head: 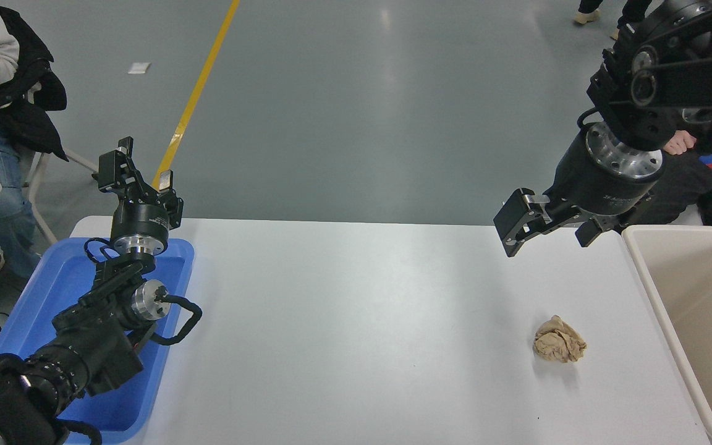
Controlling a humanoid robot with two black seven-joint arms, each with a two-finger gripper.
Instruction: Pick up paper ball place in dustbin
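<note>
We found the crumpled tan-brown paper ball (559,347) lying on the white table (343,321), near the cream rectangular plastic dustbin (652,290). The right gripper (547,232) hung above it, fingers apart, empty. The left gripper (139,170) sat parked, fingers apart.

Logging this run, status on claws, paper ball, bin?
Right claw open, empty, above table. Left claw parked over blue tray. Paper ball on table beside dustbin; path unobstructed.
</note>
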